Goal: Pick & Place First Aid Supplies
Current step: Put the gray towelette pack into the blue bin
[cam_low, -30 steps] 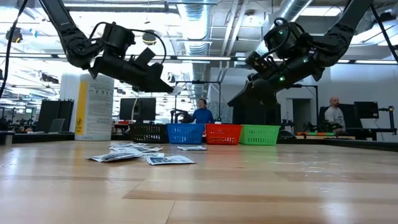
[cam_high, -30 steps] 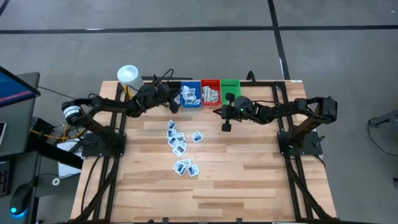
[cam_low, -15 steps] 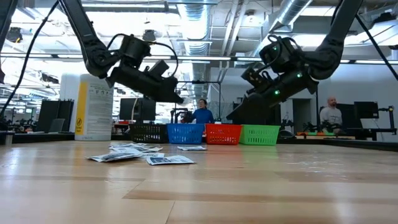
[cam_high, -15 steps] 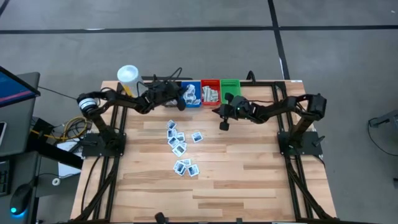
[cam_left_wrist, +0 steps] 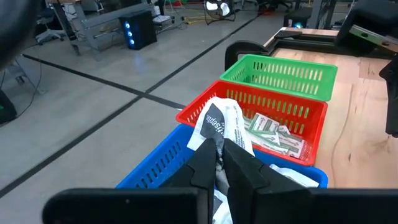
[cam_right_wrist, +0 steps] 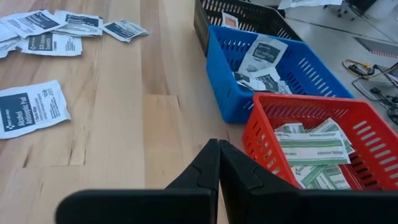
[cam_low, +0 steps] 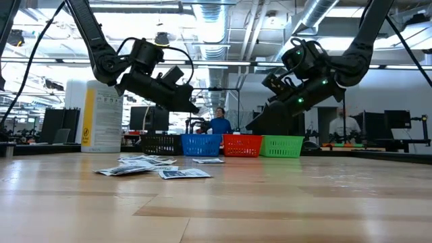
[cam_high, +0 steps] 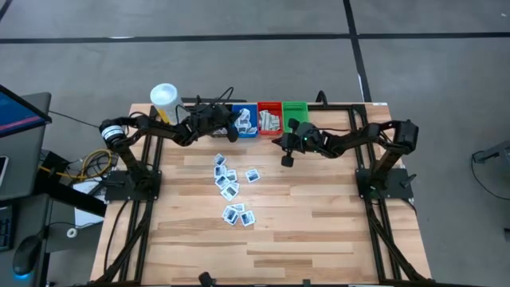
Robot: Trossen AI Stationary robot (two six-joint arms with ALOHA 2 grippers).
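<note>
My left gripper (cam_left_wrist: 219, 144) is shut on a white packet with dark print (cam_left_wrist: 221, 118), one of the first aid supplies, over the blue bin (cam_high: 245, 121) at the table's far edge. More white packets lie flat on the wood in the middle of the table (cam_high: 228, 180), and some lie in the blue bin (cam_right_wrist: 268, 79). Pale green-grey strips (cam_right_wrist: 311, 152) lie in the red bin (cam_right_wrist: 267, 134). My right gripper (cam_right_wrist: 218, 144) hangs shut with nothing in it, above the bare wood just in front of the red bin. My left gripper pinches the packet's near edge (cam_left_wrist: 217, 134) between its two fingers. The fingers slant slightly downward toward the table's right side. The packet sticks up past the fingertips, curled, and is clear of the blue bin's rim (cam_left_wrist: 155, 165) below it.
A black bin (cam_right_wrist: 249, 18), then the blue, red and green bins (cam_left_wrist: 280, 71) stand in a row along the far edge. A tall white container with a yellow stripe (cam_high: 163, 97) stands at the far left corner. Bare wood lies to the right of the loose packets.
My left gripper has carried the packet toward the blue bin and a little downward, then stopped over it. My right gripper has sunk slightly in front of the red bin and stays shut.
</note>
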